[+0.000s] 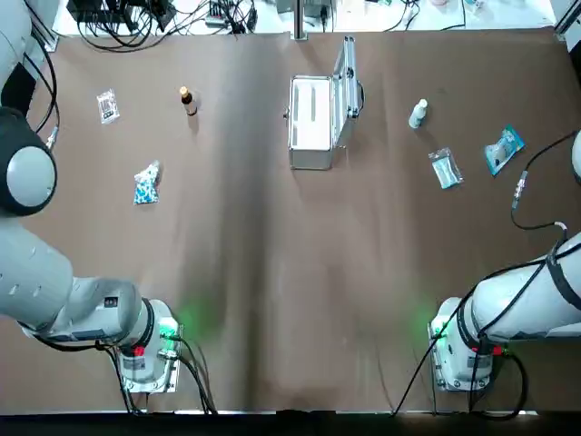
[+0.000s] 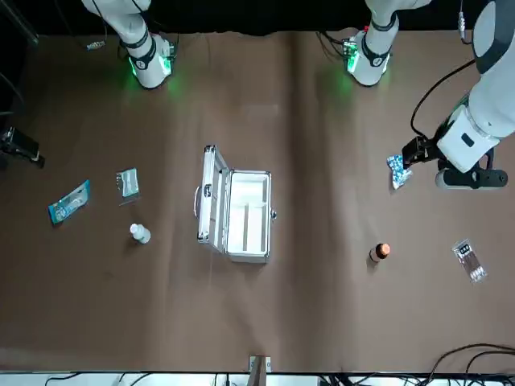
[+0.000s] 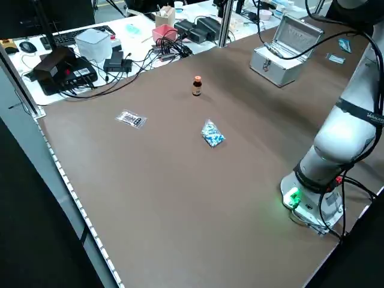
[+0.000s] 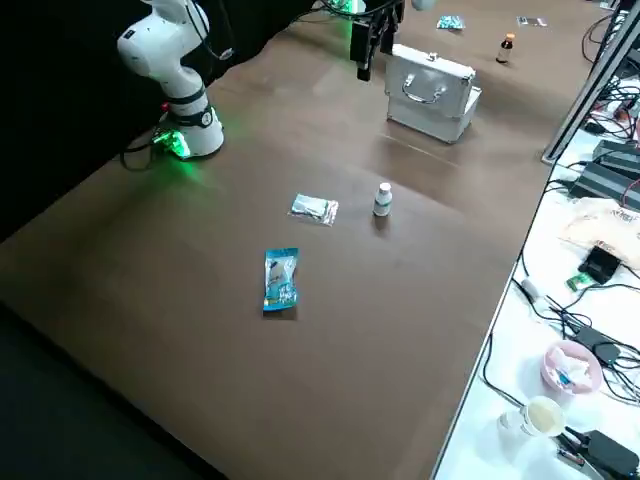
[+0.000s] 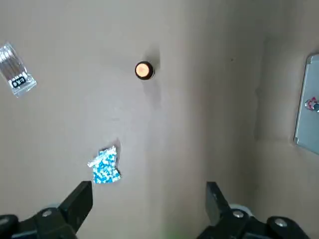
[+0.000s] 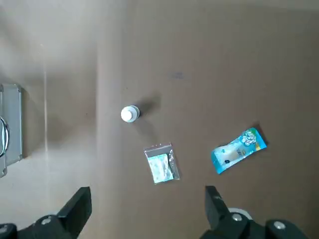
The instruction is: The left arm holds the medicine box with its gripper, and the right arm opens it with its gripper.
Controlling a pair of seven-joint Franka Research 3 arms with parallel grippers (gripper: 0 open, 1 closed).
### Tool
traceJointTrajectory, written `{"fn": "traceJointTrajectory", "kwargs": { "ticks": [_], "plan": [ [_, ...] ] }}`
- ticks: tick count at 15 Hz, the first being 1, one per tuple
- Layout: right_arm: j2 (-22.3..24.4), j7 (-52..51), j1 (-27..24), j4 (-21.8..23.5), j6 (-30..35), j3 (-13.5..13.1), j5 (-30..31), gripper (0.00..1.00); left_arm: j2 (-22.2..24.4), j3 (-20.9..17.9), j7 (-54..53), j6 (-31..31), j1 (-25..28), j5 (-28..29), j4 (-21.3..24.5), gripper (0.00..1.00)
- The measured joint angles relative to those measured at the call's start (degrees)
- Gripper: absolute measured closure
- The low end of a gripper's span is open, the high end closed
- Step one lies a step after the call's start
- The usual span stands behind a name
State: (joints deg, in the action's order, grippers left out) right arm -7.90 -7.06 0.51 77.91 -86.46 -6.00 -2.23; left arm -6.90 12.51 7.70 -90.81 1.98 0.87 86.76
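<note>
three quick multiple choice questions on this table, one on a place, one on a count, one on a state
1. The white bottle stands on which side of the medicine box? A) robot's left B) robot's right C) inside it
2. How many bottles stand on the table? A) one B) two C) four
3. The medicine box is A) shut B) open, lid up C) tipped over
1 B: top view shows it right of the box.
2 B: only it and the brown bottle.
3 B: the lid stands up, white inside showing; left arm and right arm hover at their own sides, jaws open.
</note>
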Motion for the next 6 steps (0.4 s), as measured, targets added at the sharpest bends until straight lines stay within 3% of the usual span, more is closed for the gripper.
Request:
{"fn": "traceJointTrajectory", "kwargs": {
  "ticks": [6],
  "plan": [
    [0.0,0.0,-0.02,0.04,0.14,-0.07,0.0,0.0,0.04,-0.08,0.0,-0.09,0.38,0.08,-1.94,0.0]
  ]
}}
